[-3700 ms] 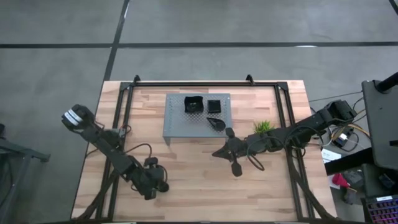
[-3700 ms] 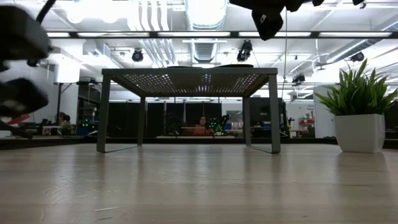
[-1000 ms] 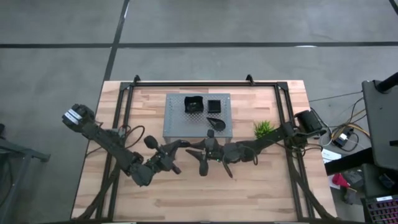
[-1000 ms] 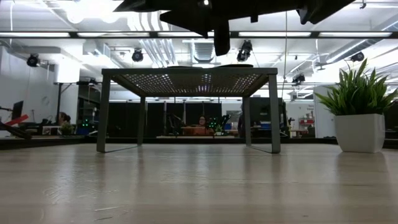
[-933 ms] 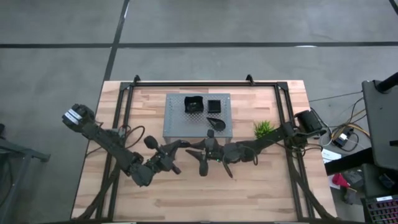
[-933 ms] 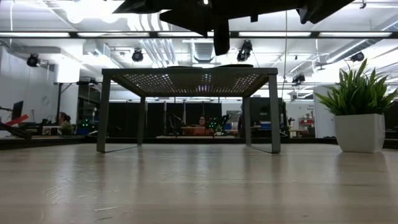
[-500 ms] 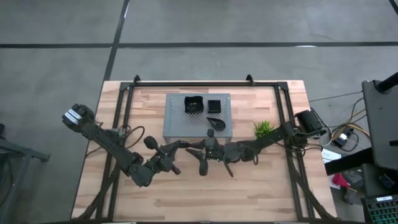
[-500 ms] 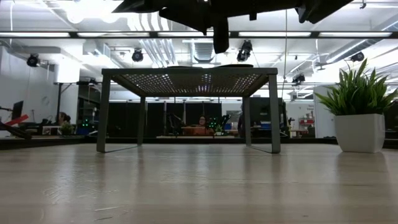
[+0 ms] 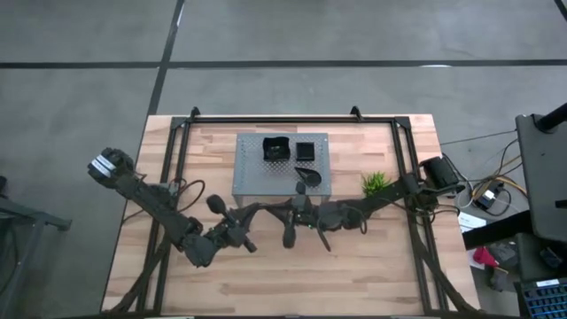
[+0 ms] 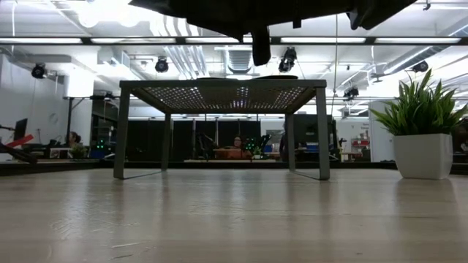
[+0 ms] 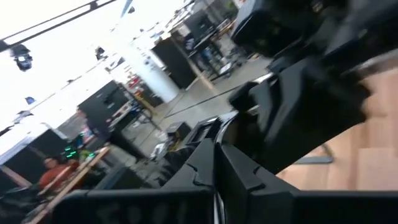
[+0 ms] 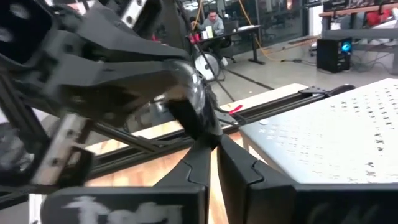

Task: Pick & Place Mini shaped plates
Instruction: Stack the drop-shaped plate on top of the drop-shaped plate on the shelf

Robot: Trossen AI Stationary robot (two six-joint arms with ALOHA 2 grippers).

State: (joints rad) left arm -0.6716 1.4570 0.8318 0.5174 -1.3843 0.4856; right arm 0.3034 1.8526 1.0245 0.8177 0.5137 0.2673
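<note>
Both arms meet above the table just near of the grey perforated rack (image 9: 280,164). My right gripper (image 12: 211,146) is shut on a small glossy black mini plate (image 12: 189,106). My left gripper (image 11: 214,149) comes in from the table's left with its fingers shut, its tips right at the right gripper (image 9: 282,215). In the high view the two grippers' tips overlap and hide the plate. On the rack top rest a large square plate (image 9: 275,148), a small square plate (image 9: 305,150) and a teardrop plate (image 9: 306,175). My right gripper pinches the mini plate by its edge (image 12: 205,135) between its two fingertips. The plate is lifted clear of the table and stands out beyond the fingers. My left gripper's fingertips are close by the same plate, but I cannot tell whether they touch it.
A small green plant in a white pot (image 9: 375,182) (image 10: 423,139) stands right of the rack. Black rails (image 9: 173,177) run along the table's left, right and far sides. Bare wood lies near of the arms (image 9: 283,283).
My left gripper has moved well up and toward the table's far side, closing the gap to my right gripper until their tips overlap in the high view. My right gripper has moved toward the table's left to take the plate.
</note>
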